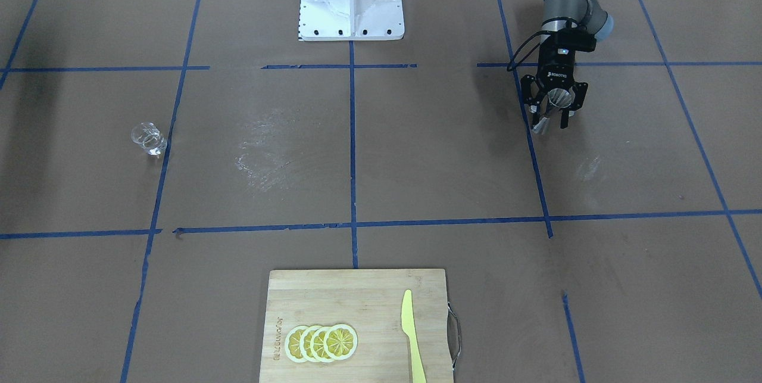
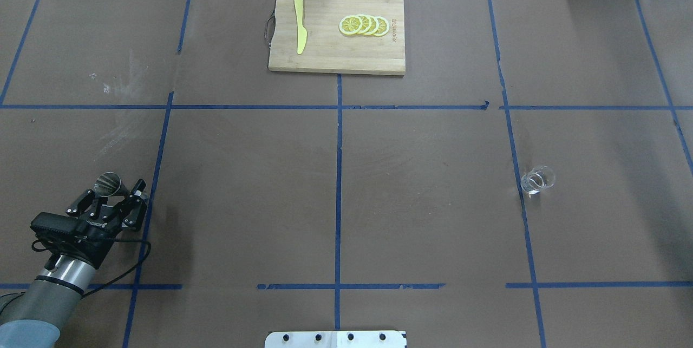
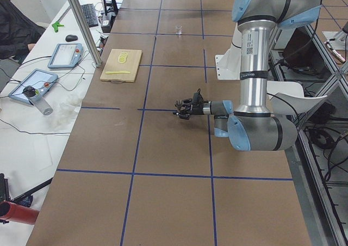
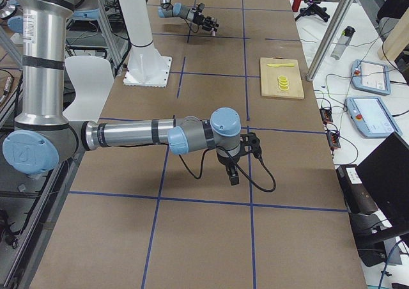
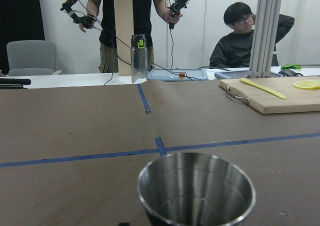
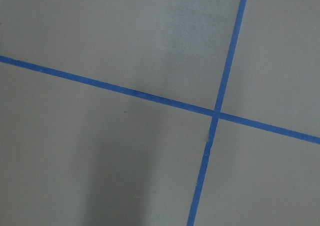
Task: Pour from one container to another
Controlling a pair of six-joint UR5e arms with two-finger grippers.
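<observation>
The left tool (image 1: 551, 115) is closing on the jigger (image 1: 557, 97) at its narrow waist, one finger on each side. It stands on the surface (image 1: 417, 162), on the robot's left side. The arm reaches forward nearly level with the surface. The left wrist view looks across the jigger's open upper cone, whose inside appears dry. The overhead view shows the jigger just beside a blue tape (image 2: 162, 142) line running away from the robot. The glass (image 1: 149, 139) stands upright on the robot's right side, just beside another tape line and well apart from the jigger, with nothing gripping it. No liquid can be made out in it. The right tool (image 4: 249, 147) hangs above the surface near a tape crossing. Its fingers are spread apart. At the far edge of the surface, opposite the robot's base, lies a wooden board (image 1: 357, 299). It carries a row of overlapping lemon slices (image 1: 321, 342) and a yellow knife (image 1: 412, 335), which lie apart from each other.
</observation>
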